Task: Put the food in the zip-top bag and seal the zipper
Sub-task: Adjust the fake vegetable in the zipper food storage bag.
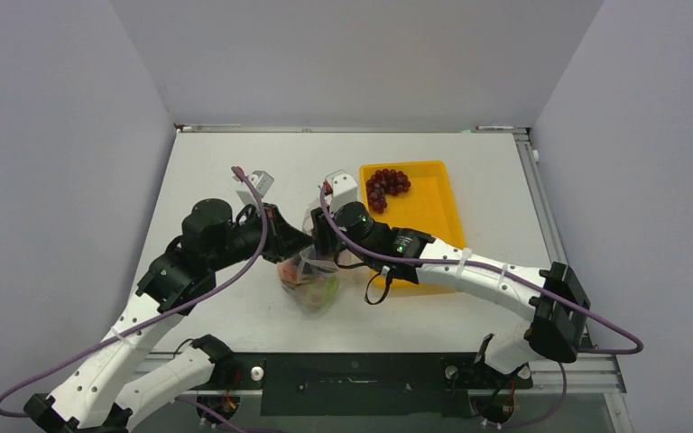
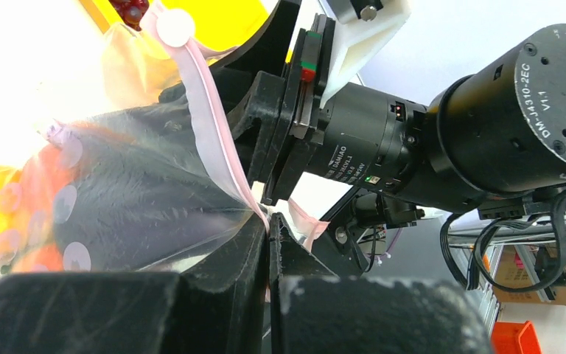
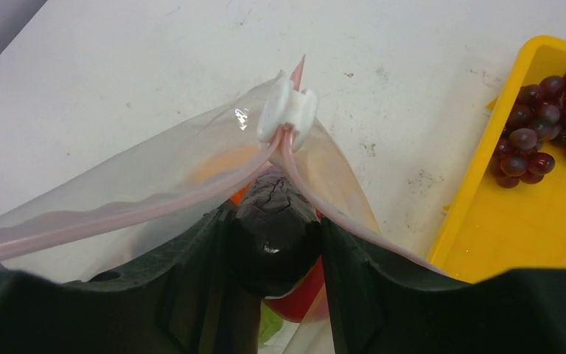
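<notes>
The clear zip-top bag (image 1: 314,287) hangs between my two grippers, with orange, red and green food pieces inside. My left gripper (image 1: 291,242) is shut on the bag's pink zipper strip (image 2: 217,110) at the mouth edge, as the left wrist view (image 2: 269,227) shows. My right gripper (image 1: 322,236) sits in the open bag mouth, half open, with a dark eggplant (image 3: 276,247) between its fingers (image 3: 350,273). The pink strips part around it below the white slider (image 3: 288,113). Red (image 3: 302,295) and green pieces lie under it. The dark red grape bunch (image 1: 386,185) lies in the yellow tray (image 1: 433,225).
The yellow tray stands right of the bag and also shows in the right wrist view (image 3: 530,236) with the grapes (image 3: 545,125). The two wrists are close together over the bag. Grey walls enclose the white table (image 1: 226,171) on three sides.
</notes>
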`<control>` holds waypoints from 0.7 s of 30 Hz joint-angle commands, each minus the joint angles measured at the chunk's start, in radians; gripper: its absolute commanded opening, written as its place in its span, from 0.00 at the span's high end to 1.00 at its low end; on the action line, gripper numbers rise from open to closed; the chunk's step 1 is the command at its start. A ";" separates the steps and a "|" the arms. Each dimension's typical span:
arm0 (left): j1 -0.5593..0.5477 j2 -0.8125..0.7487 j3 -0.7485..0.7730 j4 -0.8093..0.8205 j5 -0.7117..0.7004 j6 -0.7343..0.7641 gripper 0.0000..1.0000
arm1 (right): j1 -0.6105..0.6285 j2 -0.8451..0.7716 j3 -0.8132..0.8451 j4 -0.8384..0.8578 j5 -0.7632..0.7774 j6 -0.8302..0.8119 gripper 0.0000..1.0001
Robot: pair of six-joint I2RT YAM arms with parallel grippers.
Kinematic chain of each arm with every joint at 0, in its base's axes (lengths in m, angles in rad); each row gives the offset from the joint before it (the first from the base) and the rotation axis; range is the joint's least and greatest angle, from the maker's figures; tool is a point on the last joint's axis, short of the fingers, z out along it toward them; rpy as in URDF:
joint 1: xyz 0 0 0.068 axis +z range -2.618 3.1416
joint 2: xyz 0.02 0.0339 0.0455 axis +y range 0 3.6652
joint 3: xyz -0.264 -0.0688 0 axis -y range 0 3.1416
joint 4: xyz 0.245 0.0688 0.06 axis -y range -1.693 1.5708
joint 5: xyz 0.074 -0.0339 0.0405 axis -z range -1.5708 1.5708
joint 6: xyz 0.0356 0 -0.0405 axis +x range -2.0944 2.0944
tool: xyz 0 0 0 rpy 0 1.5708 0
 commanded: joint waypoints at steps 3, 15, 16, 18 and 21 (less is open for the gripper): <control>0.008 -0.017 0.025 0.103 0.026 -0.003 1.00 | -0.005 -0.037 0.049 0.000 -0.028 0.016 0.42; 0.040 -0.025 0.047 0.040 -0.054 0.050 1.00 | -0.006 -0.129 0.166 -0.067 -0.007 -0.033 0.26; 0.042 -0.023 0.051 0.031 -0.064 0.061 1.00 | -0.007 -0.138 0.177 -0.076 -0.001 -0.038 0.26; 0.046 -0.015 0.066 0.008 -0.085 0.084 1.00 | -0.005 -0.161 0.188 -0.092 0.011 -0.047 0.26; 0.050 -0.001 0.085 -0.024 -0.106 0.117 1.00 | -0.007 -0.203 0.193 -0.116 0.050 -0.057 0.25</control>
